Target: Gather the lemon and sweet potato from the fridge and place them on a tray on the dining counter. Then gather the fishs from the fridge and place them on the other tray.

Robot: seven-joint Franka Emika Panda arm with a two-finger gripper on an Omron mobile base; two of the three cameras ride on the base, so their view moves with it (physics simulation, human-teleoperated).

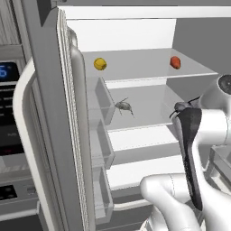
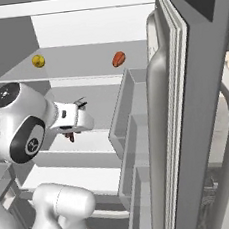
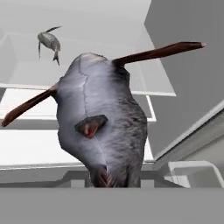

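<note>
Fridge doors are seen standing open in both base views, with white door bins at the inner sides and pale glass shelves across the interior. On the upper shelf, the lemon is observed toward the left of the left base view and the sweet potato toward the right, the two well apart and both lying on the shelf surface. On the shelf below, a small grey fish with thin fins is seen lying free, near the left door bins. In the hand view a second, larger-looking grey fish with reddish-brown fins is seen directly ahead of the camera, its tail end down at the bottom edge where the fingertips would be; the free fish is visible beyond it at upper left on the shelf. In the right base view the gripper is located in front of the middle shelf, with a small dark-red shape hanging just beneath the white hand, consistent with the held fish. The fingertips themselves are hidden behind the fish body, but the jaws are taken as clamped on this fish, which hangs unsupported by any shelf.
</note>
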